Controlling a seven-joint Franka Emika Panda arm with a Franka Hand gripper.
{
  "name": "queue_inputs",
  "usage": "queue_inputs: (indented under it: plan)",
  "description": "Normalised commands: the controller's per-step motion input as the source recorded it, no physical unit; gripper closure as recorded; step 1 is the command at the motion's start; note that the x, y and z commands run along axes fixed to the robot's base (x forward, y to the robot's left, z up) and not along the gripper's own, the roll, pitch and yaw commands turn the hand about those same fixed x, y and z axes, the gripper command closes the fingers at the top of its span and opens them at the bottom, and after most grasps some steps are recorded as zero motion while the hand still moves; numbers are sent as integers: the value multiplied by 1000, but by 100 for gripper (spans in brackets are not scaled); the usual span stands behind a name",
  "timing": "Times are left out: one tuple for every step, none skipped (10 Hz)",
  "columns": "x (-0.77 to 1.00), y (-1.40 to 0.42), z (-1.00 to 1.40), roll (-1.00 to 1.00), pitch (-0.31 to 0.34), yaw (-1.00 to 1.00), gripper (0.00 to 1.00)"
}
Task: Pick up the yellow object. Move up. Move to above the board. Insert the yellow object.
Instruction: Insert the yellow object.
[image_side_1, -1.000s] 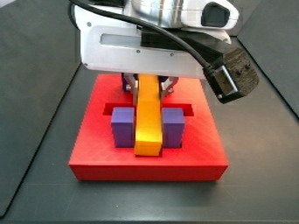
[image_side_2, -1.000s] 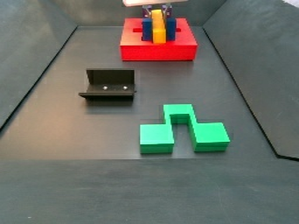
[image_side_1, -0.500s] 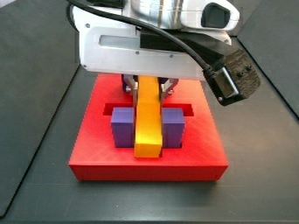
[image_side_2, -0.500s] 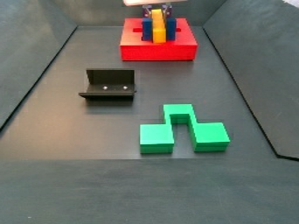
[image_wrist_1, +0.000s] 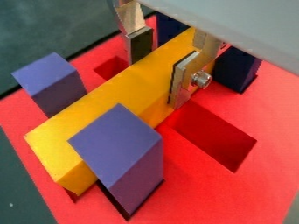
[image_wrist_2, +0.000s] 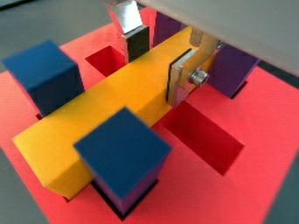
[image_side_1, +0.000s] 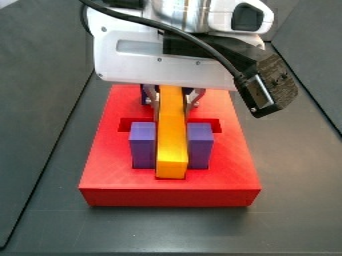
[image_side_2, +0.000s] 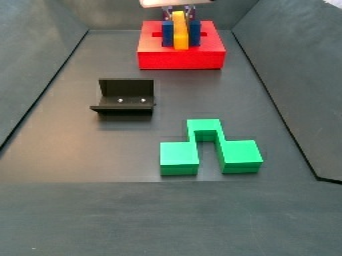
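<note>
Silver finger plates with dark pads close on the yellow object (image_wrist_1: 122, 96) from both sides, so the gripper (image_wrist_1: 163, 59) is grasping this bar at its middle, above the board (image_side_1: 107, 175). In both wrist views the fingers (image_wrist_2: 184, 74) touch the long side faces of the bar.

It is one long plain yellow-orange bar with sharp edges. It lies level between the blue-purple posts and points along the middle slot of the red board. It seems to sit low in the slot, but whether its underside touches the slot floor cannot be seen clearly.

Four posts (image_wrist_1: 121, 153) stand on the board in a wrist view, two at each side of the bar. Several open recessed slots (image_wrist_1: 216, 140) show in the red surface.

On the dark tabletop (image_side_2: 80, 120) there is one black fixture (image_side_2: 123, 98) and one green notched block (image_side_2: 209, 148), both well apart from the board.
</note>
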Motion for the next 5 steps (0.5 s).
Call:
queue_inputs:
  plan:
    - [111,0,-283,-87,-217,0,100]
    - [26,0,-260,-103,-254,0,100]
    - [37,0,-311,-74,-213,0,100]
    - [0,0,-369,0,-124,0,100]
    - [0,0,0,0,0,0,100]
